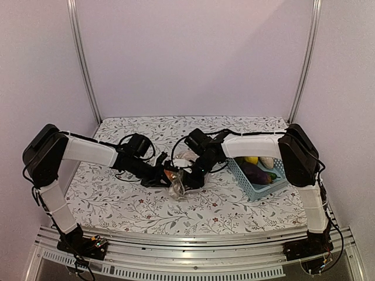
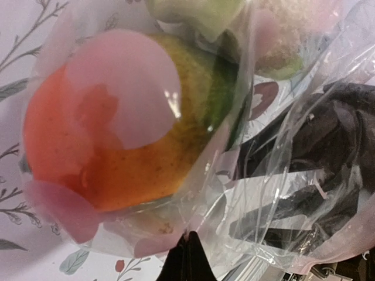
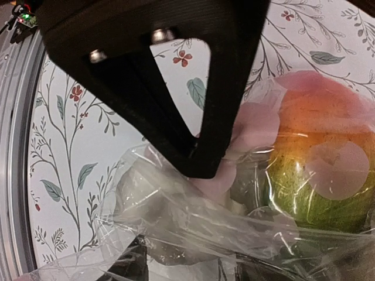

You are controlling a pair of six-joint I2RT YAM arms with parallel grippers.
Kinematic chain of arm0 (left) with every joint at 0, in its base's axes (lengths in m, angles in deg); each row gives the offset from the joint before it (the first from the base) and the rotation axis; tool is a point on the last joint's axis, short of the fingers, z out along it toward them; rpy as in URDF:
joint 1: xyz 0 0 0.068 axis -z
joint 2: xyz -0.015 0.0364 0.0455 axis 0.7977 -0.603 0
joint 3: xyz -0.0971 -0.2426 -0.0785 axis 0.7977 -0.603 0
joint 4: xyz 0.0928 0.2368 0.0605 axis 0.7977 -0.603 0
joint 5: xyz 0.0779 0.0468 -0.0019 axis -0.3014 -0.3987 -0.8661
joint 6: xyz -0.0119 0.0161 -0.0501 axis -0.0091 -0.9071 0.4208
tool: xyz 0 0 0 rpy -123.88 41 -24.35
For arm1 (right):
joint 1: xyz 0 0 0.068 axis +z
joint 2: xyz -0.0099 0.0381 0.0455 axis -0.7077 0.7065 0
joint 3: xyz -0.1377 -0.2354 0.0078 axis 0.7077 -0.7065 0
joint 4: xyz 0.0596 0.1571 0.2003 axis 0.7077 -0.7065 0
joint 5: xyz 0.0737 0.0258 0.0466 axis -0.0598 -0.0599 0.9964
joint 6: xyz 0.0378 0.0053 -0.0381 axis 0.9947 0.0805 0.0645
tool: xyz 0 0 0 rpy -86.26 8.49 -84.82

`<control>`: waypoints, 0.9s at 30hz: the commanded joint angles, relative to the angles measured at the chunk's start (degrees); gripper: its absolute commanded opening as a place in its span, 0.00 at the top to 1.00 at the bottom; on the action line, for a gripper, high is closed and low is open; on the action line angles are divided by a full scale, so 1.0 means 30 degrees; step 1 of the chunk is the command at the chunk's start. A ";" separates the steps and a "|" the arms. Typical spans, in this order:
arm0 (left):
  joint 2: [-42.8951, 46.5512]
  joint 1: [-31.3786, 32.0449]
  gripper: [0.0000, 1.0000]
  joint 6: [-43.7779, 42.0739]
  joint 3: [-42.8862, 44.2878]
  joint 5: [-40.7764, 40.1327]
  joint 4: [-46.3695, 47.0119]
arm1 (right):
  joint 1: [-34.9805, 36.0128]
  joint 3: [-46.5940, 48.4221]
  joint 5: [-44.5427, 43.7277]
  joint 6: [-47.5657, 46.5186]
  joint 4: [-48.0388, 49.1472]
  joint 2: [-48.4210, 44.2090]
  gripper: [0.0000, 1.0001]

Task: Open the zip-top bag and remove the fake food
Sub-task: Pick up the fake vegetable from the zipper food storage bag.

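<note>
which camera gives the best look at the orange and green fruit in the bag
The left wrist view: the orange-green toy fruit fills much of the frame inside the clear zip-top bag. The right wrist view cuts it off at the right edge; the top view shows only an orange speck.

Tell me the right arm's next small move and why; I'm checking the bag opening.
Probably keep opening the right gripper to spread the loose film, then ease it away from the left gripper. The left jaws are shut, seemingly pinching the zip-top bag, and an orange-and-green toy fruit sits inside it, so pulling two sides apart should open the mouth.
</note>
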 commanded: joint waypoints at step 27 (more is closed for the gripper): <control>0.0236 -0.0094 1.00 -0.0637 -0.0889 -0.0422 -0.0248 | 0.0446 0.1107 -0.1308 0.0676 -0.2571 -0.0050 0.88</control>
